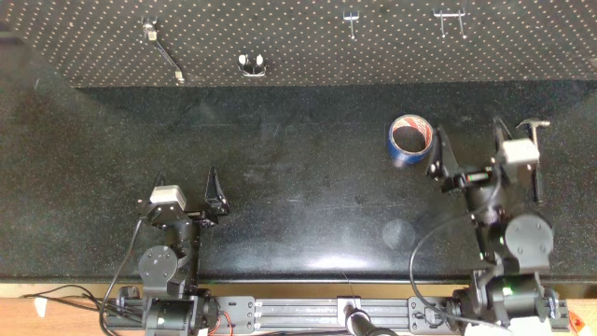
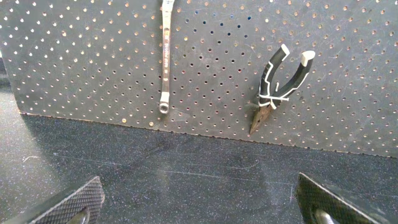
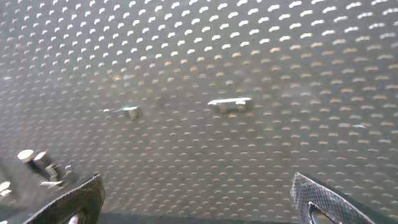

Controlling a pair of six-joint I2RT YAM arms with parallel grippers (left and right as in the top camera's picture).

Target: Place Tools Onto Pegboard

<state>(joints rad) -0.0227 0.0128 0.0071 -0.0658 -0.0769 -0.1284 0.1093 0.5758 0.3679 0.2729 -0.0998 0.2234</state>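
Black perforated pegboard [image 1: 308, 42] runs along the far edge in the top view, and I count two tools hung on it: a combination wrench [image 1: 164, 53] at the left and a pair of pliers [image 1: 252, 64] just right of it. Farther right, two metal hooks [image 1: 351, 19] stand bare. On the dark surface [image 1: 298, 196] a blue tape roll [image 1: 409, 138] lies near my right gripper [image 1: 469, 149], and a hammer [image 1: 534, 123] lies beside that arm on its outer side, head toward the board. I judge the job about half done, with those two items left. My left gripper [image 1: 186, 184] sits low and close to its base, well back from the board, pointing toward it. The right arm reaches farther forward, its gripper between the tape and the hammer.

From the left wrist view, the wrench hangs straight down and the pliers hang nose-down with the handles spread. My fingers [image 2: 71, 202] are wide apart and hold nothing, level above the surface and facing the board squarely.

From the right wrist view, the pegboard looms close, with the bare hooks ahead. These fingers [image 3: 323, 199] are likewise spread and empty. A small metal piece shows at one edge; I cannot tell what it is.
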